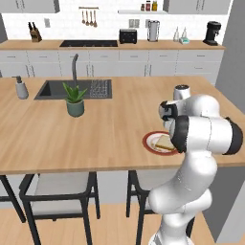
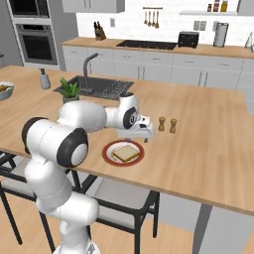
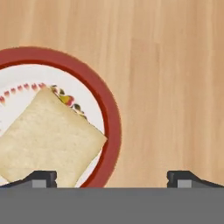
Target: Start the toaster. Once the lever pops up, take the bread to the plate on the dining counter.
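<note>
The bread (image 3: 48, 140), a light tan slice, lies flat on the red-rimmed white plate (image 3: 109, 118) near the front edge of the dining counter (image 2: 208, 149). The slice (image 2: 125, 153) also shows in the right base view, and the plate (image 1: 149, 142) with the bread (image 1: 165, 142) in the left base view. My gripper (image 2: 135, 136) hovers just above the plate's far rim, pointing down. In the hand view the gripper (image 3: 113, 179) is open, with one fingertip (image 3: 41, 178) over the slice and the other off the plate. The black toaster (image 1: 128, 36) stands on the back counter.
Two small shakers (image 2: 167, 124) stand just beyond the plate. A potted plant (image 1: 75, 100), the inset sink (image 1: 76, 89) and a soap dispenser (image 1: 20, 88) sit to the left. Dark chairs (image 1: 57, 191) are tucked under the counter's front edge. A bowl of food (image 2: 5, 89) is at the far left.
</note>
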